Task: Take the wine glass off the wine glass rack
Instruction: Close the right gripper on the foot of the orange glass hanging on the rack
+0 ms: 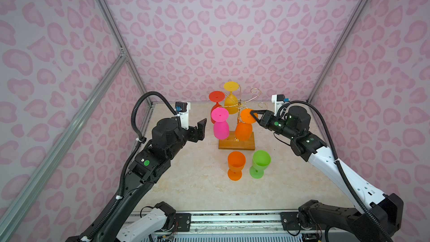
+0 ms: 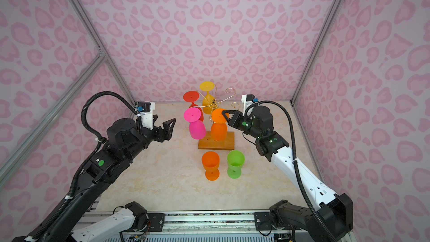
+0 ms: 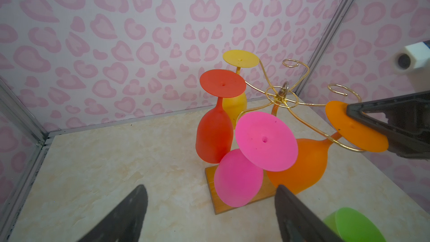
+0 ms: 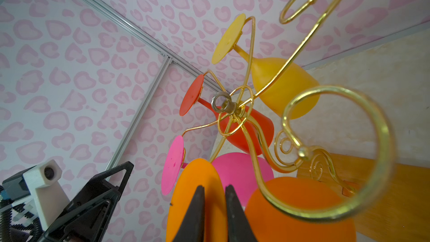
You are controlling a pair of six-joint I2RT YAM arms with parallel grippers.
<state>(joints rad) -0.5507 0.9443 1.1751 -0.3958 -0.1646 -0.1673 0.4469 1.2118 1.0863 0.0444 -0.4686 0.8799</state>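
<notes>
Right wrist view: found the right gripper [image 4: 214, 187] narrowed to a slim gap, fingers [image 4: 195, 215] on either side of the round foot of the hanging orange wine glass [image 4: 302, 196], pinching the foot near its rim. Confirmed the same grip in both top views, at foot height on the rack's right side. Saw that glass upside down, stem hooked in a curled arm of the wine glass rack [image 1: 235, 145], bowl hanging over the wooden base. Placed the rack toward the back middle of the table [image 1: 200, 189]. Counted three more glasses hanging bowl-down: pink wine glass [image 1: 220, 130] at the near left, red wine glass [image 1: 216, 96] behind it, yellow wine glass [image 1: 230, 103] farthest back. Spotted a standing orange wine glass [image 1: 236, 161] and a green wine glass [image 1: 261, 160] upright on the table, side by side but apart, just in front of the base. Found the left gripper [image 1: 200, 130] spread wide, holding nothing, near the pink wine glass on its left, not touching it.
</notes>
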